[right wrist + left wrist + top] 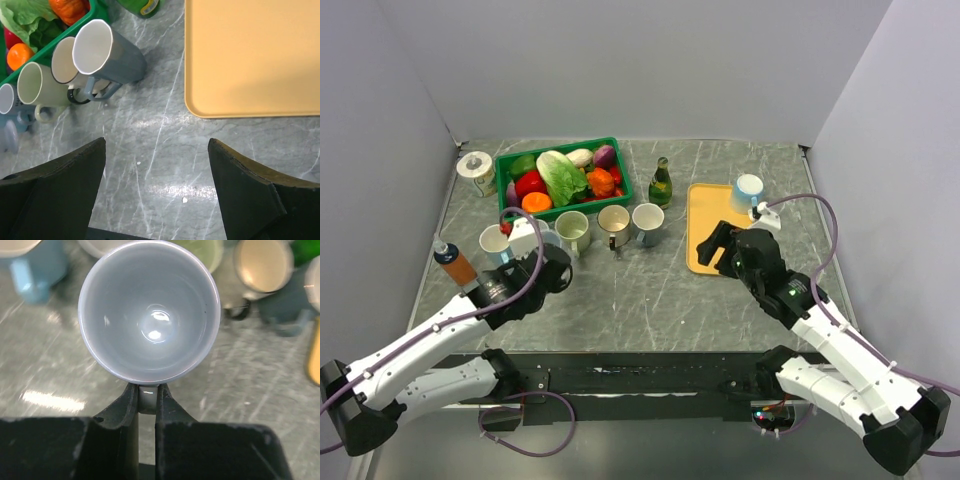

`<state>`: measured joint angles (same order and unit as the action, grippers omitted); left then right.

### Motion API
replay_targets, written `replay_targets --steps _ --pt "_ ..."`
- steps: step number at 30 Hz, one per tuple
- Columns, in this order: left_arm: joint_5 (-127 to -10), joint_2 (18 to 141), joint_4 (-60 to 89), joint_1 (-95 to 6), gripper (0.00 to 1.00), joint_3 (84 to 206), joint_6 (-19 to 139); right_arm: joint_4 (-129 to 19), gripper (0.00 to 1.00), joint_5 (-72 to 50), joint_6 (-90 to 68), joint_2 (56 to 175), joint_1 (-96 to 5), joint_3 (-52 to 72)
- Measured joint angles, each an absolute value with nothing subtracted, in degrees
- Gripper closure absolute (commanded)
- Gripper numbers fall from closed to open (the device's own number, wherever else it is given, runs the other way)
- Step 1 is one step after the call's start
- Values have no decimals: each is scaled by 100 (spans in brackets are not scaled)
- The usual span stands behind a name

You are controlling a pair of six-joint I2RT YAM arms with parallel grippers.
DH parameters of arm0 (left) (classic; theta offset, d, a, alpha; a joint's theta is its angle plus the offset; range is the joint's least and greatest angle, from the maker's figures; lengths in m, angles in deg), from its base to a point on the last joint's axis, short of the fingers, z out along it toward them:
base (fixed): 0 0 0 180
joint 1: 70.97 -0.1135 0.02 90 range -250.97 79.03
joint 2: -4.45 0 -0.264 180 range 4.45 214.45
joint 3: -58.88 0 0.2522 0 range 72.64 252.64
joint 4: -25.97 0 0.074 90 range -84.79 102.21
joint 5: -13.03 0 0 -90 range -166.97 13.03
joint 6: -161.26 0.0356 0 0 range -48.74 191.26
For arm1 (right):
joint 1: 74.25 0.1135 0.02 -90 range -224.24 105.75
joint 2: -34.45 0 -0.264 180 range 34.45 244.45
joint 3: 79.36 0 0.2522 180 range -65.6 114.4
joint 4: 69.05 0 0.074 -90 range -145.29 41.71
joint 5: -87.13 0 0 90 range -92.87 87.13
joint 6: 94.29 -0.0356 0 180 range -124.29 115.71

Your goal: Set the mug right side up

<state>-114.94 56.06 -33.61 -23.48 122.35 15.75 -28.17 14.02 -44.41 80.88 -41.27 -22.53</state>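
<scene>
My left gripper (pixel 148 390) is shut on the handle (pixel 148 400) of a pale grey-white mug (pixel 150 315). The mug's open mouth faces the wrist camera and its inside is empty. In the top view the mug (pixel 528 237) appears second from the left in a row of mugs, with my left gripper (pixel 538 258) just behind it. The mug is held clear of the table. My right gripper (pixel 716 243) is open and empty over the left edge of the orange tray (pixel 705 205). In the right wrist view it (pixel 156 150) hangs above bare table.
Upright mugs stand in a row: blue (pixel 495 243), pale green (pixel 572 232), tan (pixel 614 224), grey-blue (pixel 648 222). A light blue mug (pixel 747 190) sits on the tray's far corner. A green basket of vegetables (pixel 562 177), a green bottle (pixel 661 183), an orange bottle (pixel 452 263) and a tape roll (pixel 475 168) stand around.
</scene>
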Motion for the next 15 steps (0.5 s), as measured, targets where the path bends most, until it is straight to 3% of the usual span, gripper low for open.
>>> replay_targets --steps 15 --pt "-11739 6321 -4201 -2346 99 11466 89 -2857 11 1067 -4398 8348 -4525 -2251"
